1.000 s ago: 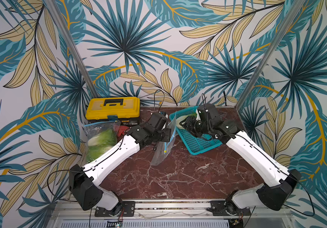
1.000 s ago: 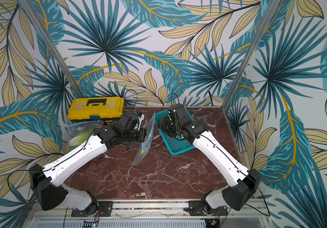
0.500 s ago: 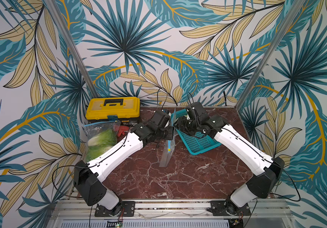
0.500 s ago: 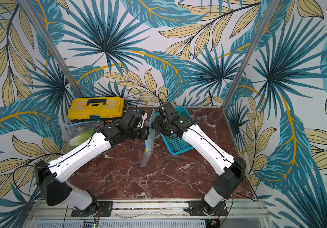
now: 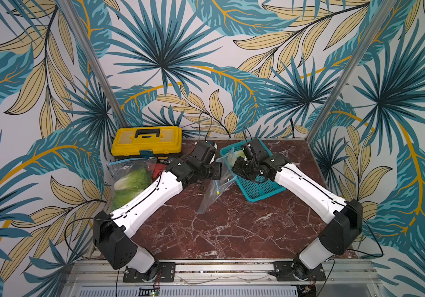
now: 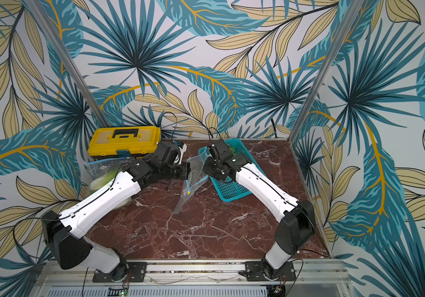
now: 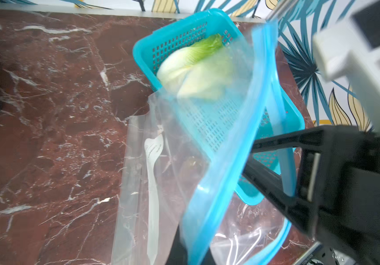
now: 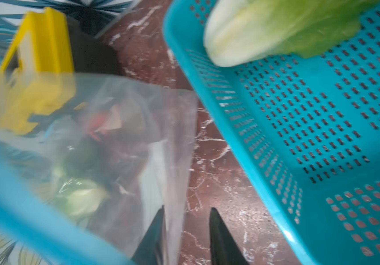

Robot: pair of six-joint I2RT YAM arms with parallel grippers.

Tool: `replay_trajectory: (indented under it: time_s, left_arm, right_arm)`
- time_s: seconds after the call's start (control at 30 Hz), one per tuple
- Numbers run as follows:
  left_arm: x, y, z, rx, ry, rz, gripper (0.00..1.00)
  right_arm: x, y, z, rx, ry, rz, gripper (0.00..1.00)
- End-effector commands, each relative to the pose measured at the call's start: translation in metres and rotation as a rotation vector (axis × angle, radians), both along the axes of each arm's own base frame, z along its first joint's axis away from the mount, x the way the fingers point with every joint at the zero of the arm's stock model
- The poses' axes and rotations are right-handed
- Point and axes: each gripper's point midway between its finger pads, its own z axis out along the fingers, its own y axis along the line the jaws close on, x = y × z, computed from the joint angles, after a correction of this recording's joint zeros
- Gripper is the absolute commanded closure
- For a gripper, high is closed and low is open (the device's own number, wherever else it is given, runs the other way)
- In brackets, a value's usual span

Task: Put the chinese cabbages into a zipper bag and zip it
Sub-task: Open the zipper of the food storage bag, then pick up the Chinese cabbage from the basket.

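Observation:
A clear zipper bag [image 5: 214, 191] with a blue zip rim [image 7: 225, 160] hangs over the marble table, its bottom on the table. My left gripper [image 5: 217, 171] is shut on the rim on the bag's left side. At the bag's mouth my right gripper [image 8: 186, 229] stands open, its fingers [image 8: 154, 234] apart with the film's edge between them. One chinese cabbage [image 7: 195, 71], white base and green top, lies in the teal basket [image 5: 257, 189] just behind the bag. In both top views my right wrist hides most of that cabbage [image 6: 232, 151].
A second zipper bag holding green cabbage heads [image 5: 131, 180] lies at the table's left edge, under my left arm. A yellow toolbox [image 5: 147, 140] stands at the back left, with a red object [image 5: 158, 169] beside it. Walls close in the table on three sides.
My right gripper has left the basket and come to the bag's mouth, its jaws narrower than before. The bag's top now spreads toward the basket. My left gripper keeps its hold.

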Motion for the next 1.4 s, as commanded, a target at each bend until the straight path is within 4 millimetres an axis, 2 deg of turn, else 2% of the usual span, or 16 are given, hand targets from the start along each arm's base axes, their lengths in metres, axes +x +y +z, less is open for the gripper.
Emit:
replay_trajectory:
  time_s: [0.0, 0.1, 0.17, 0.27, 0.33, 0.4, 0.47, 0.5, 0.57, 0.67, 0.77, 0.87, 0.9, 1.07, 1.23, 1.37]
  left_arm:
    - [0.007, 0.023, 0.019, 0.025, -0.051, 0.049, 1.00]
    - [0.017, 0.038, 0.025, 0.070, -0.077, 0.097, 1.00]
    - [0.021, 0.042, 0.029, 0.077, -0.089, 0.103, 1.00]
    - [0.022, 0.035, 0.022, 0.086, -0.063, 0.071, 1.00]
    - [0.022, 0.036, 0.015, 0.113, -0.048, 0.065, 1.00]
    - [0.025, 0.042, 0.008, 0.158, -0.040, 0.075, 1.00]
    - [0.028, 0.048, 0.005, 0.181, -0.040, 0.087, 1.00]
    - [0.029, 0.048, 0.006, 0.180, -0.039, 0.089, 1.00]
    - [0.031, 0.046, 0.008, 0.168, -0.040, 0.089, 1.00]
    - [0.033, 0.038, 0.008, 0.139, -0.025, 0.076, 1.00]
    - [0.031, 0.031, 0.010, 0.121, -0.022, 0.066, 1.00]
    - [0.025, 0.020, 0.009, 0.094, -0.002, 0.032, 1.00]
    - [0.024, 0.017, 0.007, 0.090, 0.004, 0.026, 1.00]
    - [0.020, 0.010, 0.003, 0.081, 0.021, 0.008, 1.00]
    - [0.017, 0.014, 0.005, 0.091, 0.009, 0.019, 1.00]
    - [0.016, 0.019, 0.003, 0.108, 0.004, 0.030, 1.00]
  right_arm:
    - [0.000, -0.016, 0.000, -0.142, -0.025, 0.056, 0.70]
    - [0.000, -0.026, -0.013, -0.225, -0.003, 0.090, 0.70]
    - [0.001, -0.006, -0.007, -0.164, -0.032, 0.194, 0.65]
    - [0.000, 0.031, 0.031, 0.003, -0.104, 0.357, 0.52]
    - [0.001, 0.042, 0.064, 0.130, -0.169, 0.388, 0.47]
    - [0.007, 0.038, 0.094, 0.223, -0.229, 0.360, 0.42]
    - [0.021, 0.010, 0.105, 0.236, -0.253, 0.228, 0.37]
    - [0.030, -0.013, 0.095, 0.203, -0.230, 0.121, 0.34]
    - [0.046, -0.069, 0.053, 0.100, -0.142, -0.130, 0.26]
    - [0.062, -0.095, 0.005, 0.163, -0.041, -0.341, 0.25]
    - [0.083, -0.102, -0.005, 0.212, -0.071, -0.490, 0.22]
    - [0.110, -0.107, -0.012, 0.241, -0.124, -0.594, 0.02]
    - [0.118, -0.108, -0.019, 0.248, -0.127, -0.619, 0.01]
    - [0.162, -0.098, -0.063, 0.398, -0.116, -0.754, 0.03]
    - [0.183, -0.101, -0.087, 0.459, -0.131, -0.860, 0.07]
    - [0.190, -0.107, -0.119, 0.490, -0.089, -0.953, 0.11]
